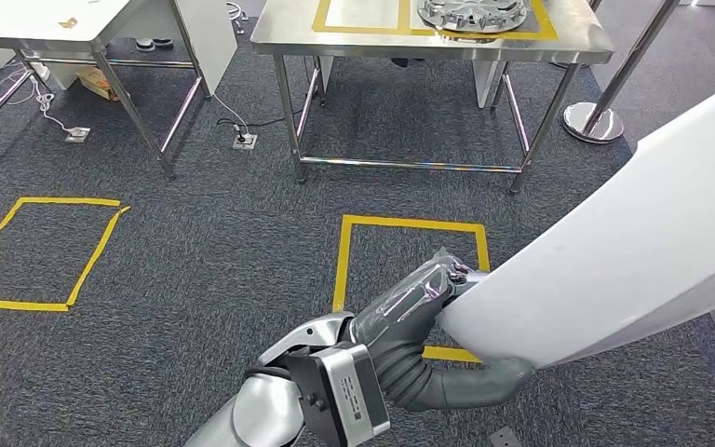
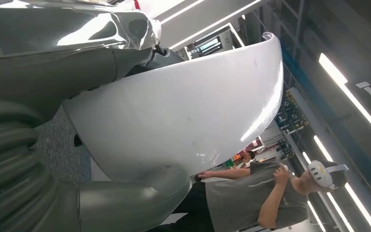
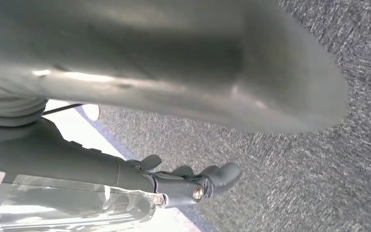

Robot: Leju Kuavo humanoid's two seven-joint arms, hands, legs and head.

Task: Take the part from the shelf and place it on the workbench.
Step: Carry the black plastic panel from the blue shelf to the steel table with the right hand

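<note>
Grey carpet marked with two yellow tape squares runs up to one steel bench (image 1: 559,47) at 12 o'clock, already carrying one round metal part (image 1: 470,14). One white curved panel (image 1: 633,242) is off the shelf, carried at 3 o'clock and not yet set down. The left hand (image 1: 428,293) grips its lower edge, and the right hand (image 3: 193,181) is empty over the carpet.

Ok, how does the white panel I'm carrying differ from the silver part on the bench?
The panel is white, smooth and plain; the silver part is round, metallic and spoked. The panel is gripped by the left hand and tilted above the carpet; the silver part lies flat on the bench.
</note>
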